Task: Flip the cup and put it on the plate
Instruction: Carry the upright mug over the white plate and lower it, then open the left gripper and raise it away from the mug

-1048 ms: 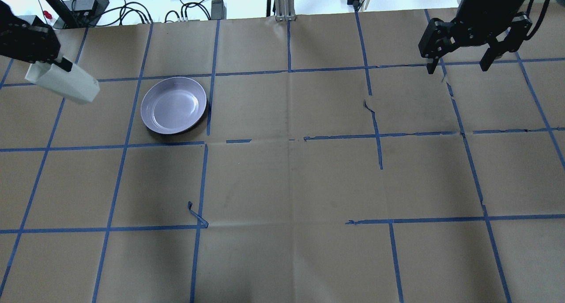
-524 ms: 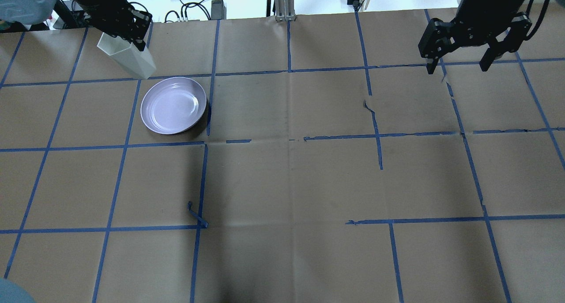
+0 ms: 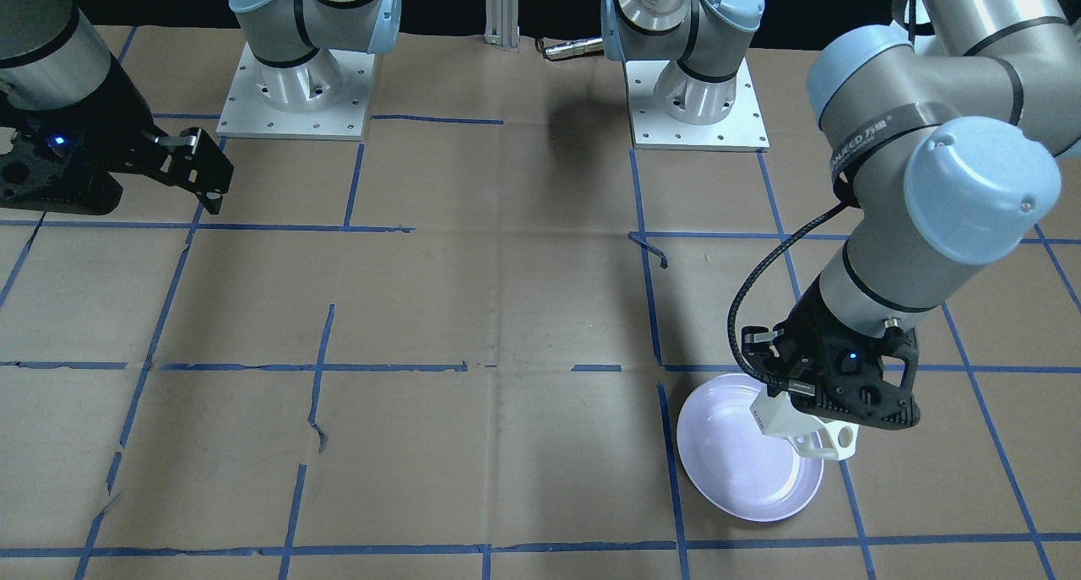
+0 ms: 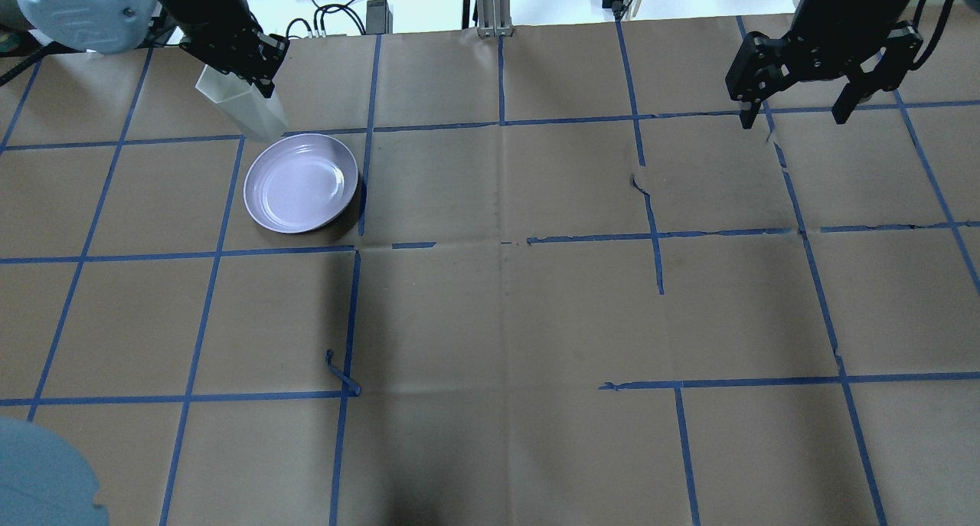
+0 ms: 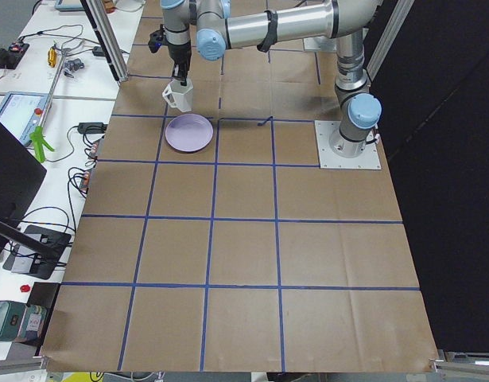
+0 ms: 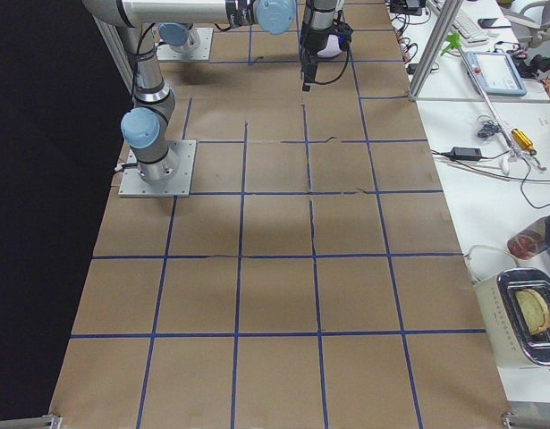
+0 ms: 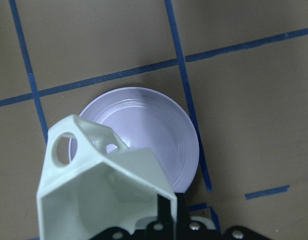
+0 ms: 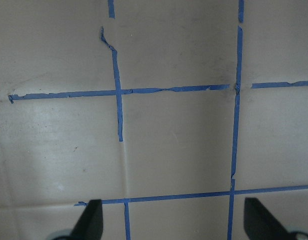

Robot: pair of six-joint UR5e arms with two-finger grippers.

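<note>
At the far left of the table [image 4: 536, 319], the left gripper [image 4: 256, 82] is clamped on the rim of the cup [image 4: 246, 116], one finger [image 7: 166, 215] pressed against the inside of the wall. The cup hangs tilted in the air, mouth up toward the wrist, base aimed down at the edge of the plate [image 4: 264, 208]. From the front, the gripper body hides most of the cup, and only its lower part and handle [image 3: 832, 443] peek out over the plate's rim. The plate lies flat on the brown paper. A curl of loose blue tape [image 4: 342, 373] sticks up well nearer. Over on the far right, the right gripper [image 4: 795, 114] hangs above the table, fingers spread wide with nothing between them. Cables [image 4: 329, 17] and a metal post [image 4: 494, 5] sit beyond the far edge.
</note>
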